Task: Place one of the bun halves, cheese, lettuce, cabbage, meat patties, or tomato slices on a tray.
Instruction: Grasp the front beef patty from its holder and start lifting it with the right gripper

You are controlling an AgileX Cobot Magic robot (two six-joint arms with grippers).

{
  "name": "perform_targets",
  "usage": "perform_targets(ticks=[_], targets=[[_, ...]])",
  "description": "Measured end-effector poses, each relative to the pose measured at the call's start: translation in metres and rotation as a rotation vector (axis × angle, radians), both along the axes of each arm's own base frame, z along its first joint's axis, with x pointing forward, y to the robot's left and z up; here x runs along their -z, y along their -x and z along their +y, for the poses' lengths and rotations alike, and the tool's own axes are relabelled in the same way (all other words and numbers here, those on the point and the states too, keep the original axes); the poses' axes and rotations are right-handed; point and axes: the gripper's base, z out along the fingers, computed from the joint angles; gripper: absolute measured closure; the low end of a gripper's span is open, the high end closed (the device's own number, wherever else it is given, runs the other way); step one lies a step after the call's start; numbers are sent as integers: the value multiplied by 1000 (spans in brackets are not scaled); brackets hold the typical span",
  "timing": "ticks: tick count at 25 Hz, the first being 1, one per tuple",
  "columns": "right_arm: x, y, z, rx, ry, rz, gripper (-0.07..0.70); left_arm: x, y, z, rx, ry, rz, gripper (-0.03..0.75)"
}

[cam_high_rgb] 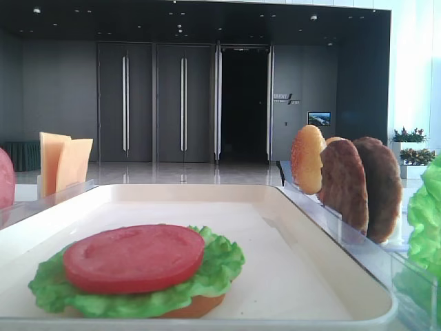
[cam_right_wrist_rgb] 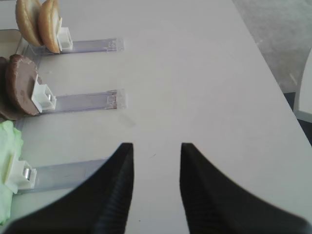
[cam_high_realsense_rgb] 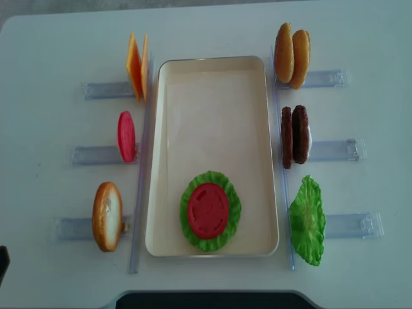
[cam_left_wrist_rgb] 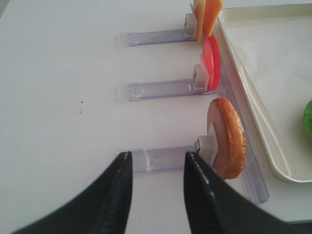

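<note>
The cream tray (cam_high_realsense_rgb: pixel 212 116) lies in the middle of the table. At its near end a tomato slice (cam_high_realsense_rgb: pixel 208 210) rests on lettuce (cam_high_realsense_rgb: pixel 235 209) over a bun half (cam_high_rgb: pixel 196 307). In clear holders to its left stand cheese (cam_high_realsense_rgb: pixel 136 65), a tomato slice (cam_high_realsense_rgb: pixel 126 136) and a bun half (cam_high_realsense_rgb: pixel 107 215). To its right stand two bun halves (cam_high_realsense_rgb: pixel 291 55), two meat patties (cam_high_realsense_rgb: pixel 293 136) and lettuce (cam_high_realsense_rgb: pixel 307 221). My left gripper (cam_left_wrist_rgb: pixel 158 156) hangs open and empty beside the left bun half (cam_left_wrist_rgb: pixel 229 139). My right gripper (cam_right_wrist_rgb: pixel 156 146) is open and empty, right of the patties (cam_right_wrist_rgb: pixel 20 85).
Clear acrylic holder strips (cam_high_realsense_rgb: pixel 335 149) stick out sideways from both long sides of the tray. The white table's right edge (cam_right_wrist_rgb: pixel 273 73) runs close past the right gripper. A dark shape (cam_high_realsense_rgb: pixel 2 261) shows at the overhead view's lower left edge.
</note>
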Motion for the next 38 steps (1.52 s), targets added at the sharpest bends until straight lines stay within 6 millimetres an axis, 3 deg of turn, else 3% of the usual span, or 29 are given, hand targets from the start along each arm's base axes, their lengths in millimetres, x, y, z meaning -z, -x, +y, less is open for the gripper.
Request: perform_targets(ticks=[12,15,19,24,31,34,38], targets=[[0,0,0,-11,18,1,402,0,0,0,0,0,0,440],[-9,-6,2,-42,14,32,402,0,0,0,0,0,0,444],[-32,-36,7,-78,-45,163,402,0,0,0,0,0,0,464],[-52,-97,9,-94,-105,362,400,0,0,0,0,0,0,484],[-44,-182,7,-93,-118,612,400,0,0,0,0,0,0,486],[-40,-202,6,-102,-104,660,396,0,0,0,0,0,0,489],[-36,-209,5,-131,-73,682,371,0,0,0,0,0,0,492]])
